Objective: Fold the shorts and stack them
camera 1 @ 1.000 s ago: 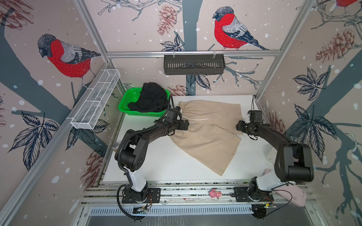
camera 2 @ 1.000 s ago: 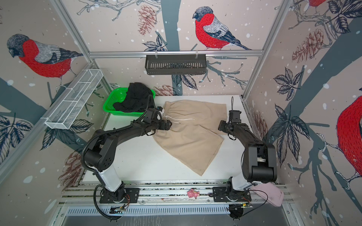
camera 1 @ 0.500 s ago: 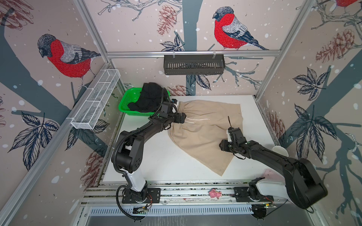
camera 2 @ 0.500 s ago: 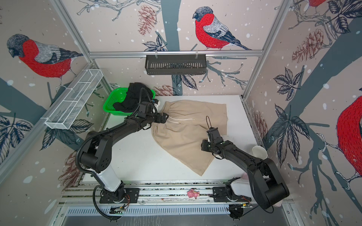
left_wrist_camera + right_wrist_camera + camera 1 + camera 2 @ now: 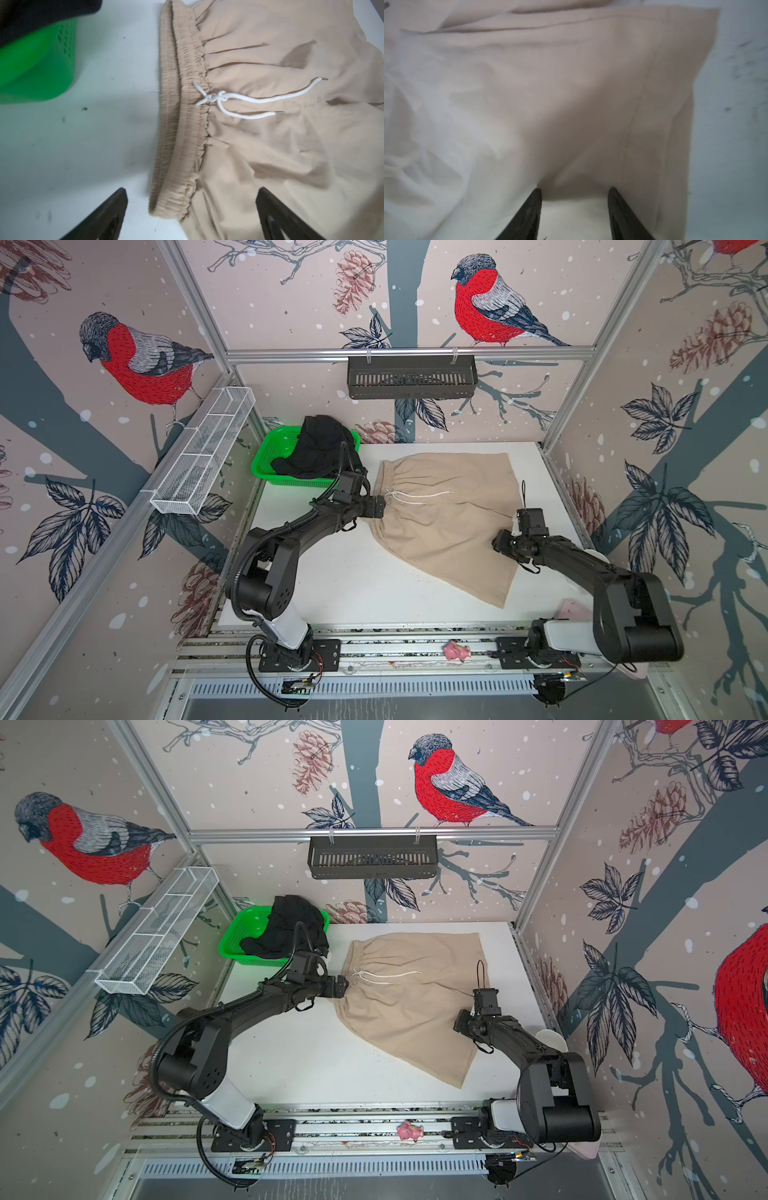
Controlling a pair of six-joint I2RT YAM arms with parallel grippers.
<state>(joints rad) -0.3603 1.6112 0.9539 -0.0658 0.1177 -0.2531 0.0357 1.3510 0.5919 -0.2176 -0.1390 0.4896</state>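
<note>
The beige shorts lie spread on the white table, waistband to the left and legs to the right. Their gathered waistband carries a tied white drawstring. My left gripper is wide open, its fingers straddling the waistband's near corner. My right gripper hovers low over the near leg, jaws apart with only cloth beneath them. The black shorts are heaped in the green basket.
The basket stands at the table's back left corner, close to my left arm. A white wire rack hangs on the left wall and a black basket on the back wall. A pink toy lies on the front rail.
My right arm swung from the shorts' far right edge to the near leg. My left gripper went toward the basket, then came back to the waistband corner, staying open.
</note>
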